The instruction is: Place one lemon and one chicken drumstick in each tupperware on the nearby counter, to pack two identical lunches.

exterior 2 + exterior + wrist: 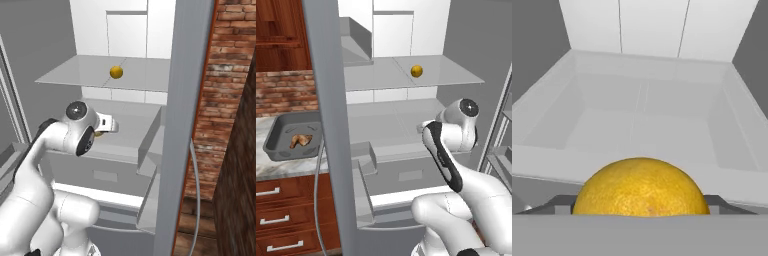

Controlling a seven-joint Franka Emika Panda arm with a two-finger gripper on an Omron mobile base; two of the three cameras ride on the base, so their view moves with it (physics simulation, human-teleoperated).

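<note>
A lemon (641,187) fills the bottom of the hand view, and my gripper (641,204) is shut on it, one dark finger against each side. From the right base view a sliver of this lemon (98,133) shows under the hand, inside the open fridge above the lower shelf. A second lemon (416,71) (116,72) lies on the upper glass shelf. To the left, on the marbled counter (286,169), stands the dark grey tupperware (273,147) with a chicken drumstick (301,140) in it.
The open fridge door's grey edge (326,125) (182,125) stands upright between the fridge interior and the counter. Door bins (363,165) jut out beside the arm. A brick wall (283,92) backs the counter, with wooden drawers (286,220) below.
</note>
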